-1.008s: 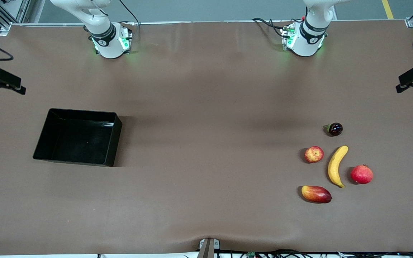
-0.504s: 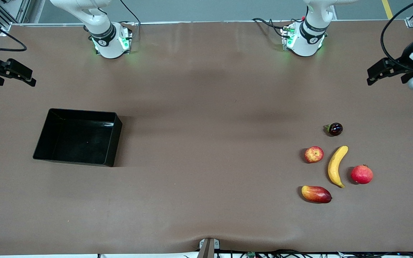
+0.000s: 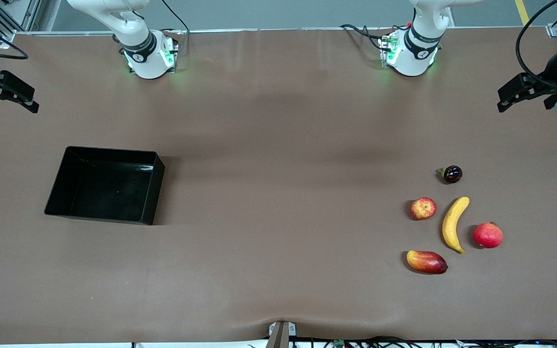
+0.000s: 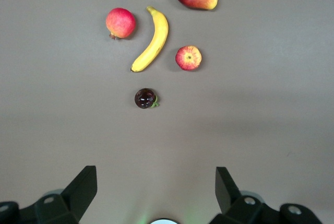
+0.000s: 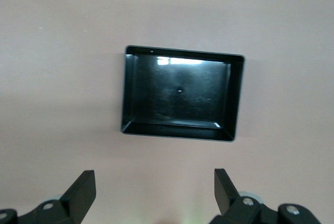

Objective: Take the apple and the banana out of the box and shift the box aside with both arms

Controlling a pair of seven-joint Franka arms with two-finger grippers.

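The yellow banana (image 3: 454, 223) and the small red-yellow apple (image 3: 423, 208) lie on the table toward the left arm's end; both also show in the left wrist view, the banana (image 4: 152, 40) and the apple (image 4: 188, 58). The black box (image 3: 105, 185) stands empty toward the right arm's end and shows in the right wrist view (image 5: 182, 94). My left gripper (image 3: 525, 94) is open and empty, high over the table's edge at the left arm's end. My right gripper (image 3: 3, 92) is open and empty, high over the edge at the right arm's end.
A red-yellow mango (image 3: 426, 261), a plain red round fruit (image 3: 488, 235) and a small dark glossy fruit (image 3: 452, 174) lie around the banana. The brown table (image 3: 278, 193) is bare between the box and the fruits.
The left gripper has come farther into the front view from the edge at its end. The right gripper has shifted slightly along its edge. Fruits and box have not moved.
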